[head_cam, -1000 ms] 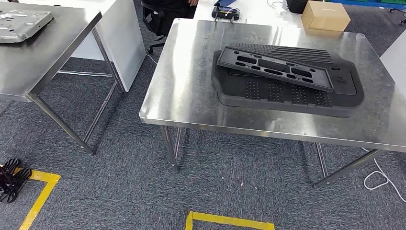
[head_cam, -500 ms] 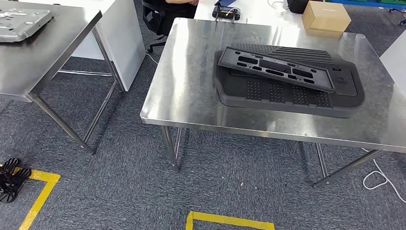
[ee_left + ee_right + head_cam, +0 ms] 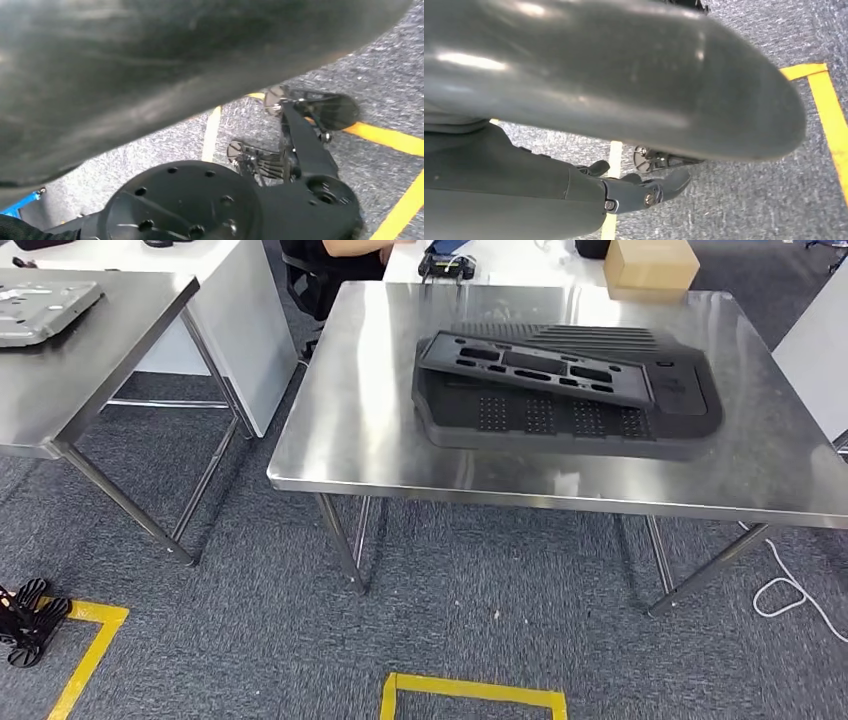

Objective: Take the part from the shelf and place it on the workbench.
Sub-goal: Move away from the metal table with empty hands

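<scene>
From the head view, a steel desk point(image 3: 380, 430) stands on grey carpet point(image 3: 250, 640) marked with yellow tape point(image 3: 470, 695). On it lies a large black panel point(image 3: 640, 425), with a slimmer black part point(image 3: 535, 368) resting tilted across its top. A cardboard box point(image 3: 650, 262) sits at the far edge. A second steel desk point(image 3: 60, 380) to the left carries a grey metal plate point(image 3: 45, 310). In the left wrist view, the left robot hand point(image 3: 295, 145) hangs over the carpet, fingers spread, holding nothing. In the right wrist view, the right robot hand point(image 3: 644, 187) shows loosely extended fingers holding nothing.
</scene>
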You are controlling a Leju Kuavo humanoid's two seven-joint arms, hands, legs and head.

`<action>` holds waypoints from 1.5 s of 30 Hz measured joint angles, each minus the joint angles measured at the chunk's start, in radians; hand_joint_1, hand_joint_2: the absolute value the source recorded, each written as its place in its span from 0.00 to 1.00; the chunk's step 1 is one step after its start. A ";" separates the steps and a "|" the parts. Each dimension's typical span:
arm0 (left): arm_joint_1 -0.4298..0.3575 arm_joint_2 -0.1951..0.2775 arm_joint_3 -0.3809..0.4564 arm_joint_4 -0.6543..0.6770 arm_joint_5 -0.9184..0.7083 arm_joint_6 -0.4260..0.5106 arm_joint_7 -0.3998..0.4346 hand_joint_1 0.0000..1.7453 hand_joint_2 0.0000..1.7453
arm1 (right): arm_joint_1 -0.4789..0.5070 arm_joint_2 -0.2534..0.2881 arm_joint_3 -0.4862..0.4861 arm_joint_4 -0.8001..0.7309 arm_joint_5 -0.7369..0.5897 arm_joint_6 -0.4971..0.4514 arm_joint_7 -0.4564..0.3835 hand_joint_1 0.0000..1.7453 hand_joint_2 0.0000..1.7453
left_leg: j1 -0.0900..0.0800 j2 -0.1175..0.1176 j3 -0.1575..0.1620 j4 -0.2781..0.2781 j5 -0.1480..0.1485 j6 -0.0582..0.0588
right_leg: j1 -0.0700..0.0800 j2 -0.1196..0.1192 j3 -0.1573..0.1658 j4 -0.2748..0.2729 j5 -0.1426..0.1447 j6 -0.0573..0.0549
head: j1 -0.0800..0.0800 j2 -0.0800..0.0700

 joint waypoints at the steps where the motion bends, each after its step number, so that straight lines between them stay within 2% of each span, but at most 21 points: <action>1: 0.000 0.000 0.000 0.000 0.000 0.000 0.000 0.00 0.00 | 0.001 0.000 0.000 0.000 0.001 0.004 0.000 0.00 0.00 | 0.000 0.000 -0.023 0.074 -0.053 0.000 | 0.003 -0.001 -0.005 0.000 0.003 -0.004 | -0.001 0.000; 3: 0.000 0.000 -0.002 0.000 -0.001 0.001 0.000 0.00 0.00 | 0.003 -0.002 0.002 0.000 0.004 0.015 -0.003 0.00 0.00 | -0.001 -0.001 -0.050 0.195 -0.119 0.000 | 0.011 -0.002 -0.012 0.002 0.007 -0.008 | -0.001 0.000; 4: 0.000 0.000 -0.003 0.000 -0.001 0.001 0.000 0.00 0.00 | 0.003 -0.003 0.004 0.000 0.005 0.022 -0.006 0.00 0.00 | -0.001 -0.001 -0.038 0.208 -0.125 0.003 | 0.014 -0.002 -0.012 0.002 0.008 -0.009 | -0.001 0.000; 5: 0.000 0.000 -0.004 0.000 -0.001 0.001 0.000 0.00 0.00 | 0.003 -0.004 0.006 0.000 0.005 0.028 -0.009 0.00 0.00 | -0.002 -0.001 -0.006 0.176 -0.113 0.006 | 0.016 -0.001 -0.010 0.003 0.009 -0.009 | -0.001 0.000; 8: -0.001 0.001 -0.008 0.000 -0.001 0.001 0.000 0.00 0.00 | 0.002 -0.006 0.008 0.000 0.005 0.037 -0.015 0.00 0.00 | -0.008 -0.001 0.124 -0.014 -0.056 0.024 | 0.020 0.000 -0.004 0.006 0.010 -0.005 | 0.000 0.000; 10: -0.002 0.002 -0.009 0.000 -0.001 0.001 0.000 0.00 0.00 | -0.001 -0.007 0.008 0.000 0.006 0.038 -0.017 0.00 0.00 | -0.017 -0.002 0.145 -0.060 -0.052 0.032 | 0.023 0.000 -0.012 0.008 0.013 0.004 | 0.000 0.000; 13: -0.003 0.001 -0.010 -0.001 -0.001 0.001 0.000 0.00 0.00 | -0.003 -0.009 0.010 0.000 0.007 0.039 -0.019 0.00 0.00 | -0.022 0.000 0.138 -0.070 -0.042 0.050 | 0.020 0.001 -0.025 0.016 0.008 0.017 | 0.000 0.000; 15: -0.005 0.001 -0.011 -0.002 -0.001 0.001 0.000 0.00 0.00 | -0.003 -0.010 0.013 0.000 0.012 0.041 -0.022 0.00 0.00 | -0.019 0.002 0.132 -0.078 -0.032 0.066 | 0.019 0.003 -0.062 0.088 -0.035 0.014 | 0.004 0.000; 18: -0.007 0.001 -0.012 -0.002 -0.001 0.001 0.000 0.00 0.00 | -0.003 -0.011 0.020 0.000 0.019 0.048 -0.031 0.00 0.00 | -0.023 0.003 0.114 -0.079 -0.022 0.078 | 0.019 0.004 -0.148 0.273 -0.110 0.009 | 0.006 0.000; 19: -0.007 0.001 -0.012 -0.002 0.000 0.001 0.000 0.00 0.00 | -0.002 -0.012 0.021 0.000 0.020 0.049 -0.034 0.00 0.00 | -0.024 0.003 0.109 -0.079 -0.018 0.078 | 0.019 0.004 -0.155 0.294 -0.113 0.014 | 0.006 0.000; 20: -0.007 0.001 -0.012 -0.003 0.000 0.001 -0.001 0.00 0.00 | -0.002 -0.012 0.023 0.000 0.021 0.050 -0.036 0.00 0.00 | -0.024 0.003 0.105 -0.078 -0.013 0.078 | 0.018 0.004 -0.142 0.273 -0.101 0.022 | 0.006 0.000; 23: -0.007 -0.002 -0.013 -0.006 0.002 0.001 -0.002 0.00 0.00 | -0.005 -0.015 0.024 0.000 0.023 0.050 -0.042 0.00 0.00 | -0.026 0.001 0.096 -0.077 0.000 0.067 | 0.017 0.005 -0.028 0.066 -0.033 0.039 | 0.007 0.000; 25: -0.008 -0.002 -0.013 -0.007 0.006 0.003 -0.008 0.00 0.00 | -0.008 -0.015 0.027 0.000 0.028 0.051 -0.047 0.00 0.00 | -0.030 0.001 0.094 -0.077 0.007 0.056 | 0.021 0.006 0.003 -0.002 -0.012 0.030 | 0.004 0.000; 28: -0.016 -0.008 -0.012 -0.010 0.027 0.026 -0.017 0.00 0.00 | -0.008 -0.015 0.040 0.001 0.051 0.044 -0.047 0.00 0.00 | -0.025 0.001 0.091 -0.076 0.013 0.038 | 0.020 0.006 -0.004 -0.004 0.005 0.009 | 0.002 0.000; 30: -0.029 -0.014 -0.009 -0.018 0.043 0.053 -0.010 0.00 0.00 | -0.010 -0.016 0.052 0.002 0.064 0.037 -0.043 0.00 0.00 | -0.022 0.000 0.071 -0.025 -0.031 0.030 | 0.013 0.003 -0.009 -0.007 0.017 -0.003 | 0.001 0.000; 32: -0.045 -0.021 -0.008 -0.028 0.050 0.073 -0.002 0.00 0.00 | -0.010 -0.016 0.061 0.002 0.070 0.037 -0.040 0.00 0.00 | -0.021 0.000 0.032 0.094 -0.116 0.023 | 0.013 -0.001 -0.015 -0.006 0.024 -0.010 | -0.002 0.000; 34: -0.054 -0.025 -0.007 -0.036 0.051 0.082 0.000 0.00 0.00 | -0.010 -0.016 0.069 0.002 0.073 0.038 -0.040 0.00 0.00 | -0.018 0.000 0.012 0.187 -0.161 0.017 | 0.014 -0.002 -0.021 -0.004 0.030 -0.012 | -0.002 0.000; 36: -0.056 -0.026 -0.007 -0.041 0.051 0.083 0.000 0.00 0.00 | -0.008 -0.016 0.074 0.002 0.075 0.040 -0.042 0.00 0.00 | -0.012 0.000 0.054 0.149 -0.133 0.014 | 0.013 -0.001 -0.024 0.000 0.032 -0.009 | -0.002 0.000; 39: -0.056 -0.026 -0.007 -0.045 0.051 0.082 -0.003 0.00 0.00 | -0.007 -0.017 0.078 0.002 0.077 0.046 -0.049 0.00 0.00 | -0.008 -0.001 0.153 -0.019 -0.074 0.012 | 0.015 0.002 -0.032 0.014 0.031 0.003 | -0.004 0.000; 43: -0.054 -0.025 -0.007 -0.048 0.052 0.081 -0.006 0.00 0.00 | -0.009 -0.018 0.086 0.002 0.080 0.049 -0.059 0.00 0.00 | -0.018 -0.006 0.148 -0.053 -0.068 0.033 | 0.016 0.001 -0.057 0.023 0.038 0.028 | 0.001 0.000; 45: -0.054 -0.024 -0.007 -0.048 0.053 0.081 -0.006 0.00 0.00 | -0.008 -0.019 0.090 0.002 0.083 0.049 -0.062 0.00 0.00 | -0.019 -0.006 0.139 -0.056 -0.058 0.051 | 0.013 0.002 -0.083 0.066 0.008 0.028 | 0.003 0.000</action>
